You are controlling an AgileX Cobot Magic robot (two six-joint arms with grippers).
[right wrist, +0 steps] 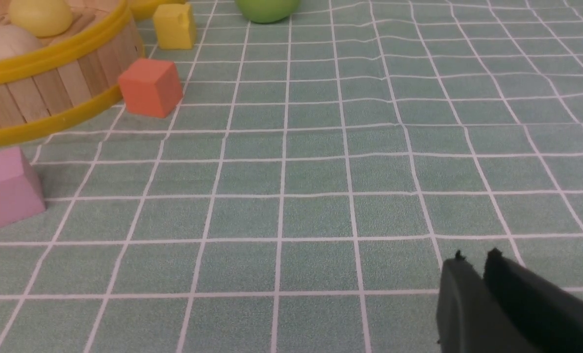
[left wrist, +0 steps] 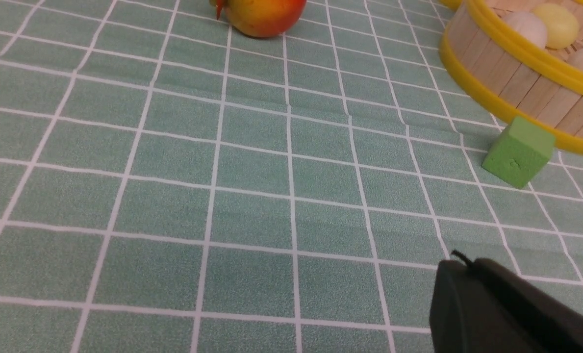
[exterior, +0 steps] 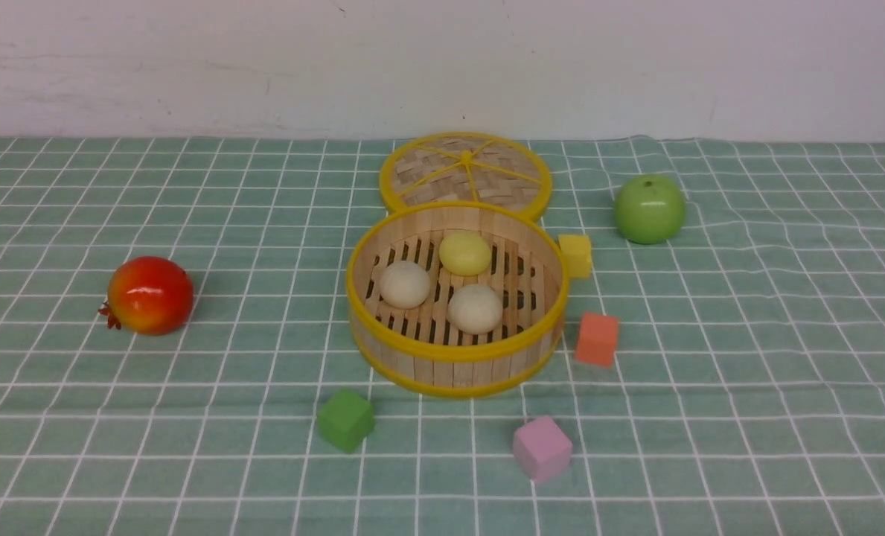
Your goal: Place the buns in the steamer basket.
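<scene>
Green checked cloth covers the counter (exterior: 114, 447), with a pale wall behind. Near the middle stands the basket (exterior: 453, 357), and all three buns lie on its slatted floor: a yellow bun (exterior: 465, 252) toward the back, one beige bun (exterior: 405, 284) to the left, another beige bun (exterior: 475, 308) toward the front. None touches another. By that layout the task looks finished.

Behind the basket, touching its rim, lies the lid (exterior: 466, 173). Cubes ring the basket: yellow cube (exterior: 576, 254) just beside its right wall, orange cube (exterior: 597, 339) near the right front, green cube (exterior: 346, 420) and pink cube (exterior: 541, 448) in front. A green apple (exterior: 649, 209) sits well off to the right, a red fruit (exterior: 149, 295) well off to the left.

Neither arm shows in the front view. The left pincer (left wrist: 460, 267) is closed and empty, low over bare cloth. The right pincer (right wrist: 473, 260) shows a narrow slit between its jaws and carries nothing.

The buns look light, smooth and probably soft, so they could slip or dent. If one needed moving, a gentle hold across its widest part from above would suit best, clear of the wall.
</scene>
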